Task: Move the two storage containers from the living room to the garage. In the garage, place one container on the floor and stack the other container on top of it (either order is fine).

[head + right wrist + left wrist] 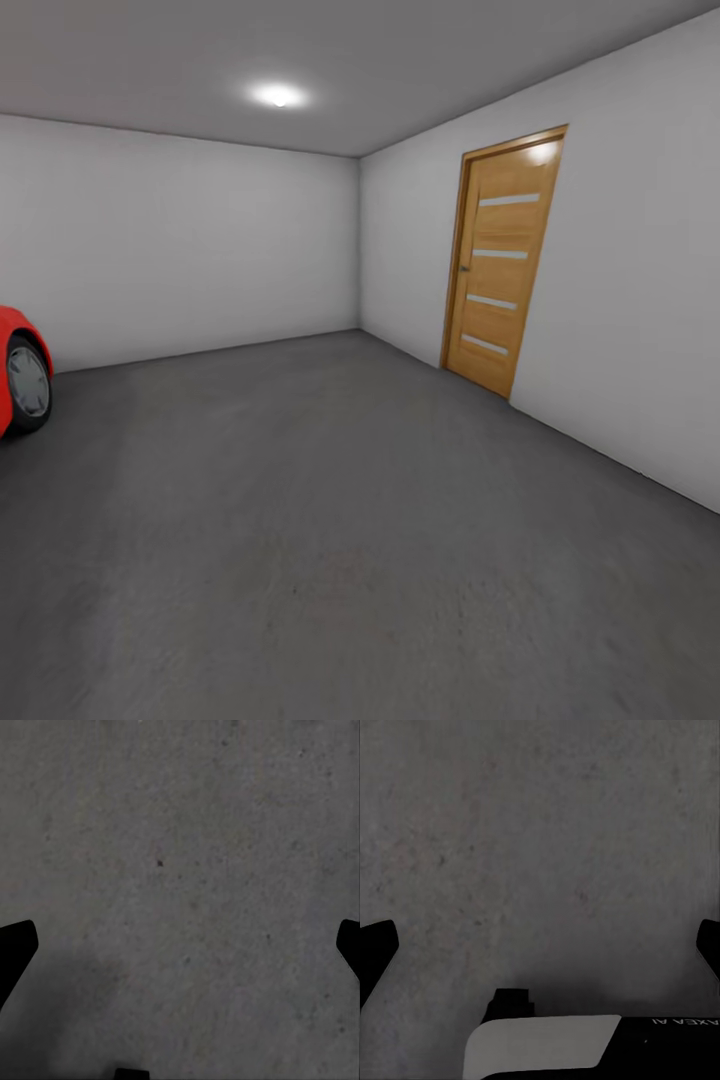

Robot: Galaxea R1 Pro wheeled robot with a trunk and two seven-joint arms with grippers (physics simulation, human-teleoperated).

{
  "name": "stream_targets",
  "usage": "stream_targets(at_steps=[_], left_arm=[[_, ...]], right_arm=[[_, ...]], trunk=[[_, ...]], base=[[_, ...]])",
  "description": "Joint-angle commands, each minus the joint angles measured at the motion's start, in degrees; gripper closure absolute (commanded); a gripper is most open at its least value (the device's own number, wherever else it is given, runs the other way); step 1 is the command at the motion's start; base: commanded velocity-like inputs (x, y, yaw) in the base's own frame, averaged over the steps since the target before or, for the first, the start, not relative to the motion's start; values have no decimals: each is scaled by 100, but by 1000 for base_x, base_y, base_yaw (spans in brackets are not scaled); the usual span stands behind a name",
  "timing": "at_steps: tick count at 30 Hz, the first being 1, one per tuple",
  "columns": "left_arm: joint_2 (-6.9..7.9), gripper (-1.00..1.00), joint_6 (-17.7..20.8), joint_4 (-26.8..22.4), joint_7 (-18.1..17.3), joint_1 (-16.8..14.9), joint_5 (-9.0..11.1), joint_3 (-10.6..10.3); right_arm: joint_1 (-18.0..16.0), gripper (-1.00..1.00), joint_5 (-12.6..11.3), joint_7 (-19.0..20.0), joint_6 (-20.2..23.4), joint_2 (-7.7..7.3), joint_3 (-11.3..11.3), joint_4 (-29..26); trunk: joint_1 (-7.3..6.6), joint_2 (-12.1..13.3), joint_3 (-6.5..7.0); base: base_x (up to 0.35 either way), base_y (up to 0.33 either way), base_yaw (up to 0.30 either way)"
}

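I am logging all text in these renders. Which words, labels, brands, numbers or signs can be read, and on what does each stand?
"AXEA AI", upside down and cut off by the picture's edge, in pale letters on the dark robot part in the left wrist view.
No readable text on the door, the car, the walls or the floor.

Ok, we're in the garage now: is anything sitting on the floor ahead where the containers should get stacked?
Nothing visible does. The grey concrete floor ahead lies bare up to the walls. A red car stands at the far left edge and a wooden door, closed, on the right wall. Both grippers hang open over bare concrete.
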Motion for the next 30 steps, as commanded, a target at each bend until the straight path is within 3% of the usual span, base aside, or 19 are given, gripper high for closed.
stream_targets(at_steps=[1,23,30], left_arm=[[-2,-100,38,-19,14,3,-5,3],[-2,-100,38,-19,17,3,-5,3],[-2,-100,38,-19,15,3,-5,3]], right_arm=[[-3,-100,38,-1,-16,-1,-2,4],[-3,-100,79,-1,-34,-1,15,1],[-4,-100,67,-1,-34,-1,4,2]], trunk=[[4,-2,-5],[4,-2,-5],[4,-2,-5]], base=[[327,0,0],[327,0,-1],[327,0,-197]])
